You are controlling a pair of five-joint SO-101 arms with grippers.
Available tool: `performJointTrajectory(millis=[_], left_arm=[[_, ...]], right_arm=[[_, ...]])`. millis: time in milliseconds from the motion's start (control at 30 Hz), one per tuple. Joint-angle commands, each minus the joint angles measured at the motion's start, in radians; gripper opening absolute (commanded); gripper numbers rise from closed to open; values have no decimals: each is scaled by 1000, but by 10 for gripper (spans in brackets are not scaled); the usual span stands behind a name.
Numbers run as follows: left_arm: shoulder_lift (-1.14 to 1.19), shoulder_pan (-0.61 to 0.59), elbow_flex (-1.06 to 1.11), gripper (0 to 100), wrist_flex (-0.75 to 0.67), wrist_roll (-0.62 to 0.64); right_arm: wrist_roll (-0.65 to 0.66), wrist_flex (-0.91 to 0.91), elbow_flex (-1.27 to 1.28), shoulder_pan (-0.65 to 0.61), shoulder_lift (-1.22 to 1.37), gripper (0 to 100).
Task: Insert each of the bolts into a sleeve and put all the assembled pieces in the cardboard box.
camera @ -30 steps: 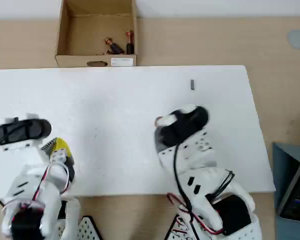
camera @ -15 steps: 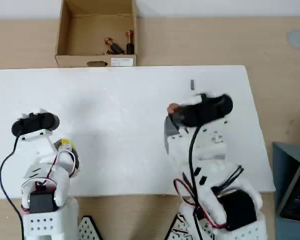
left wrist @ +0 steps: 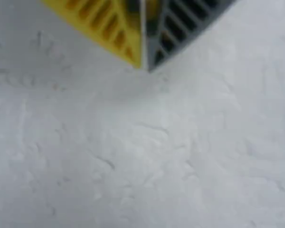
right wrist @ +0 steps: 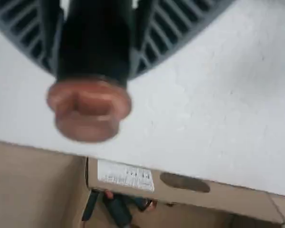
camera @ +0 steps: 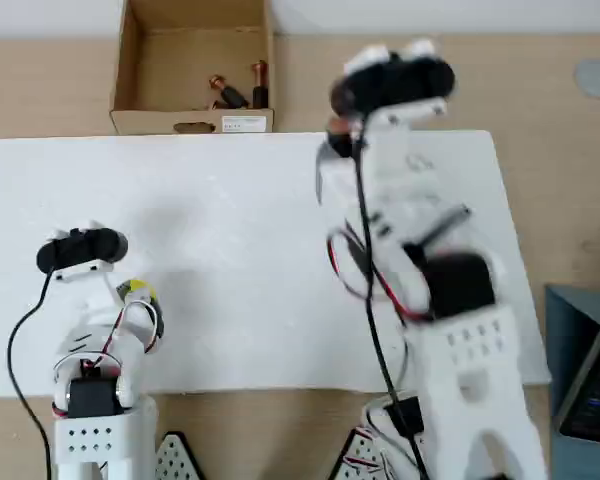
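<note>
My right gripper point(right wrist: 94, 64) is shut on a black sleeve with a copper bolt point(right wrist: 89, 110) in it, head pointing outward. In the high view this gripper point(camera: 337, 140) hangs over the far edge of the white board, just right of the cardboard box point(camera: 120, 70). The box point(right wrist: 190, 187) holds a few assembled copper-and-black pieces point(camera: 236, 90), also seen as dark pieces point(right wrist: 115, 205) below the held bolt. My left gripper point(left wrist: 143, 61) is shut with nothing in it, yellow and grey fingertips meeting just above the board. It sits at the near left point(camera: 135, 293).
The white foam board point(camera: 230, 230) covers most of the wooden table. A dark laptop-like object point(camera: 585, 370) lies at the right edge. A grey disc point(camera: 598, 76) sits at the far right corner.
The right arm has stretched from the board's middle to its far edge, carrying the sleeved bolt toward the box. The left arm has shifted slightly right and settled.
</note>
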Motion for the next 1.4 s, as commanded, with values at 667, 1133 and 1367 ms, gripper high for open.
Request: performJointTrajectory(millis=[667, 1133, 1367], left_arm=[[-8, -28, -6, 3, -15, 89], [-8, 23, -6, 4, -14, 26], [-8, 23, -6, 5, -14, 26]], right_arm=[[181, -402, -840, -33, 955, 9], [414, -400, -1392, -105, 1520, 9], [574, -384, -1606, -130, 1722, 11]])
